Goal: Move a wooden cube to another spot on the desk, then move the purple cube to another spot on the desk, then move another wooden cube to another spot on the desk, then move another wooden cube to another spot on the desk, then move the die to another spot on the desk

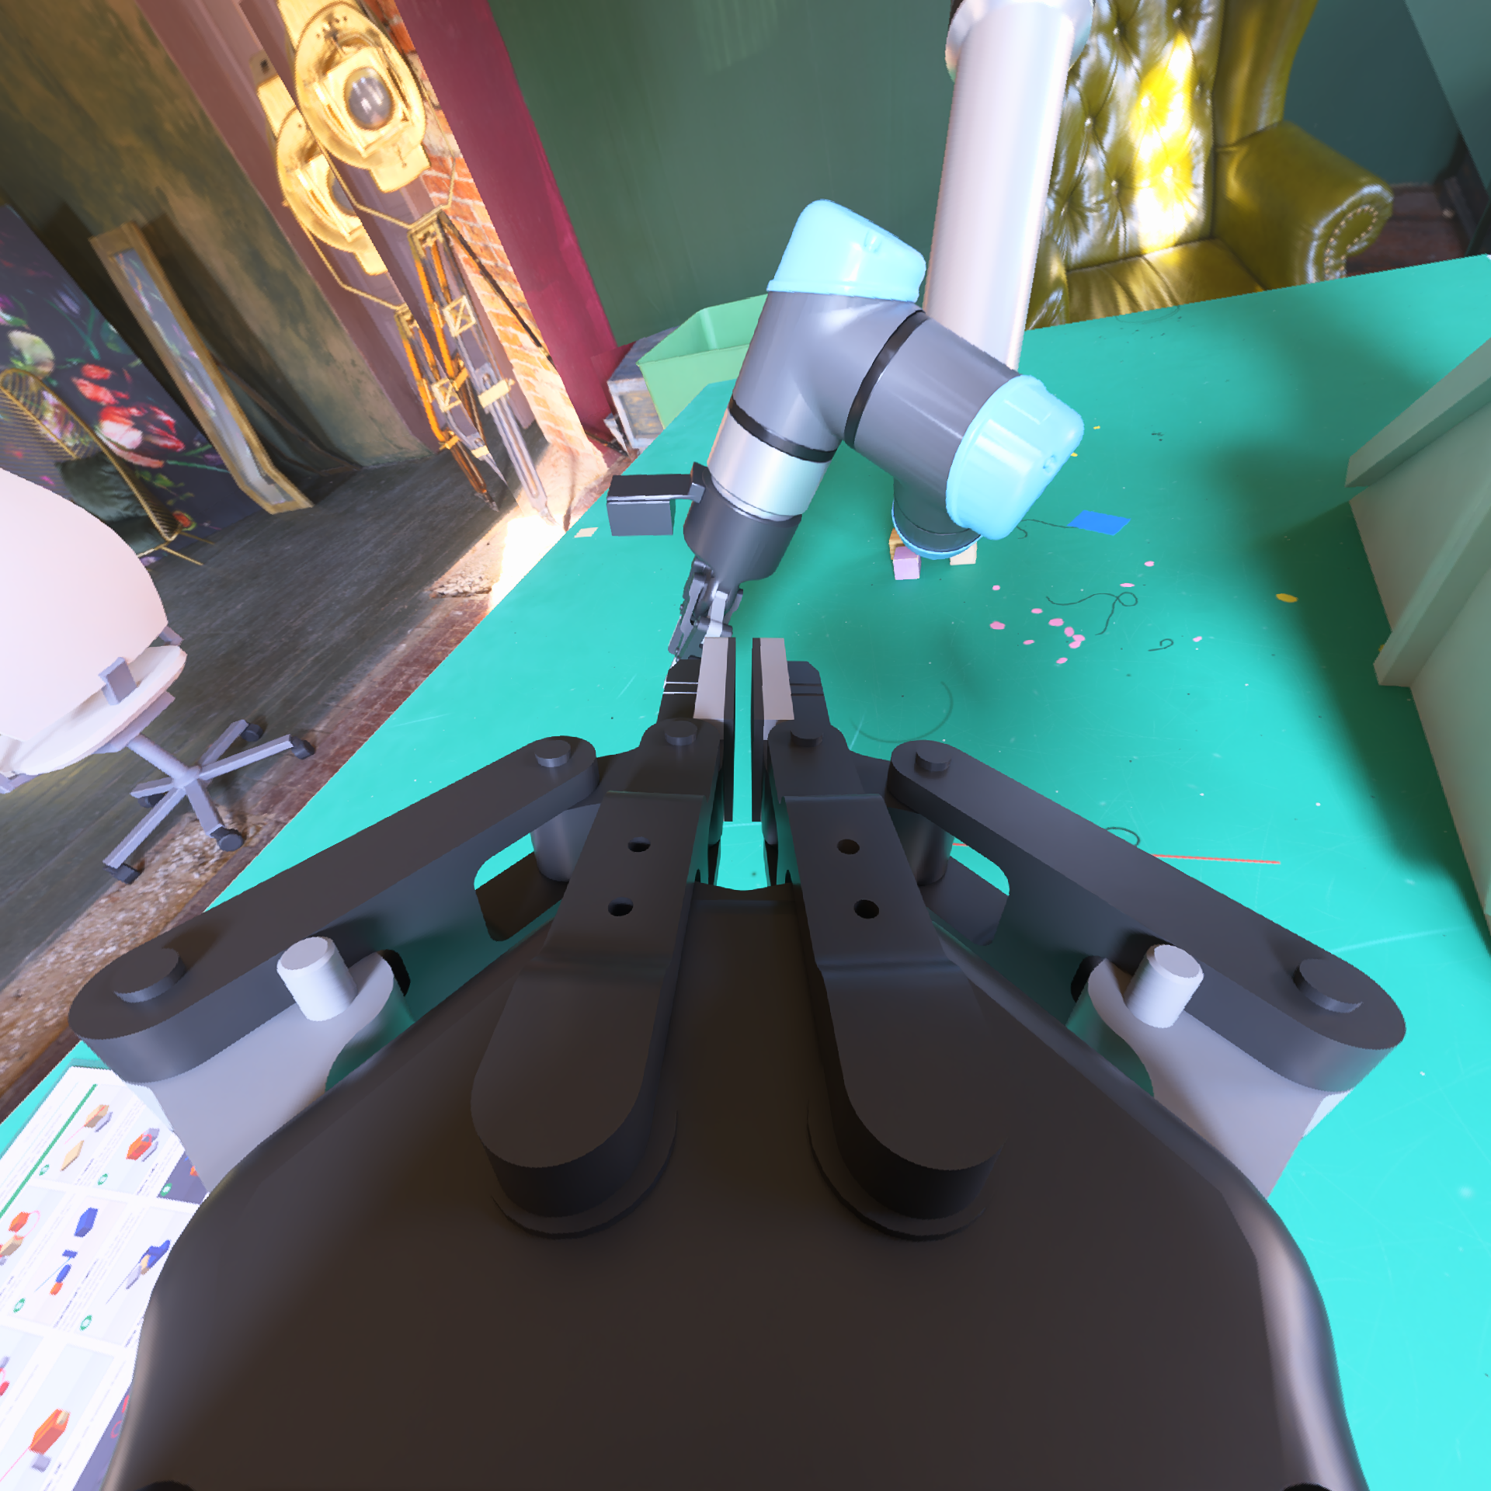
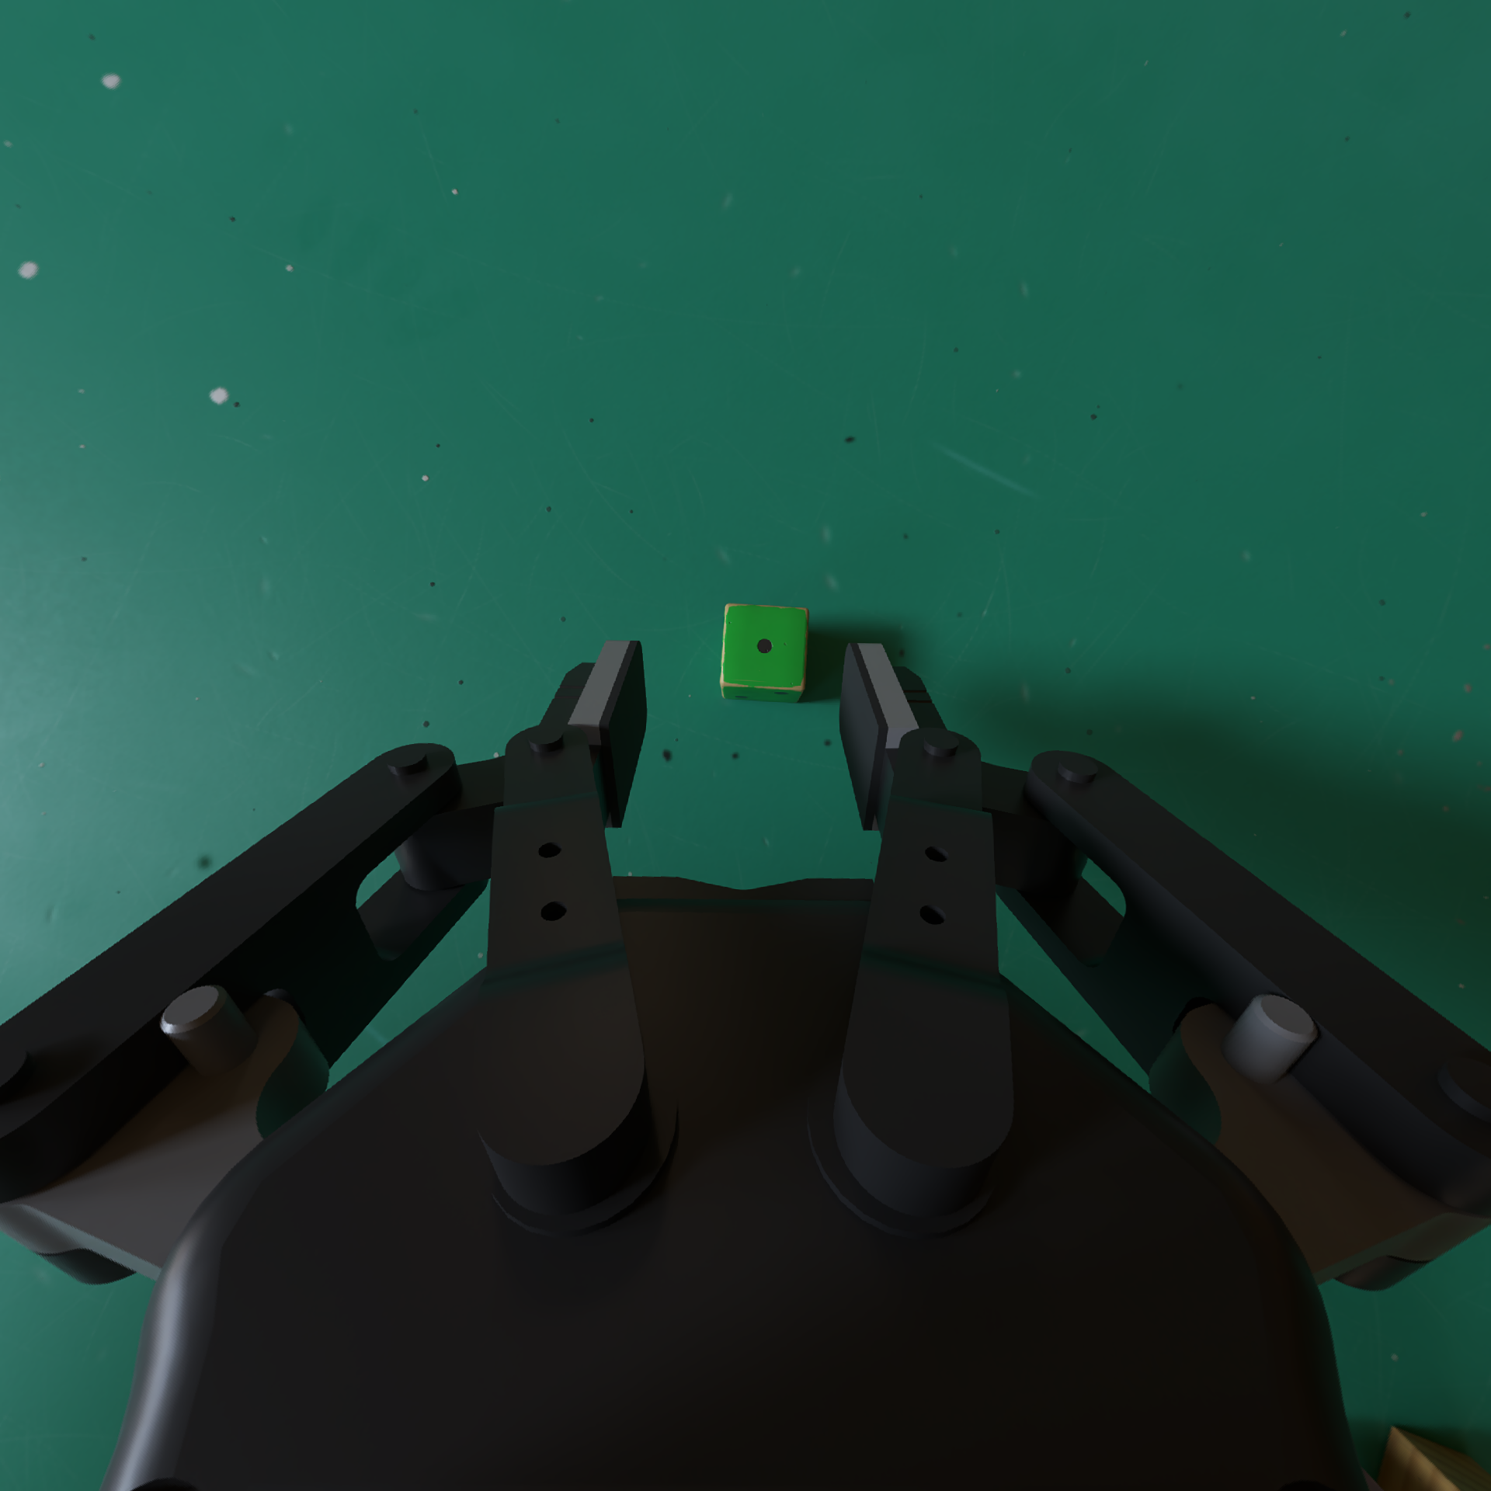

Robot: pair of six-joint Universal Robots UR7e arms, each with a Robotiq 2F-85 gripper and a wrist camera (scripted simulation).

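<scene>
In the right wrist view, the right gripper [image 2: 742, 694] is seen with its two black fingers spread apart and nothing between the pads. The small green die with worn pale edges [image 2: 763, 652] lies on the green desk surface [image 2: 726, 323], just beyond the fingertips and roughly centred in the gap between them, a little nearer the finger on the right of the picture; it is touched by neither finger. One die is counted, with a single black pip shown on its upper face. A corner of one wooden block [image 2: 1432, 1470] is caught at the bottom right edge of this view.

In the left wrist view, the left gripper [image 1: 743, 678] is seen with its two fingers drawn nearly together, only a thin slit left between the pads, and nothing is held. It is poised above the desk, well apart from the die.

Only the left view shows the right arm [image 1: 871, 387] reaching down to the desk, a pale purple cube [image 1: 905, 563] and a wooden piece beside it [image 1: 964, 553] under the arm's elbow, one green bin [image 1: 702, 347] at the far edge, and one printed sheet [image 1: 73, 1226] at the near corner. The die is not made out there.
</scene>
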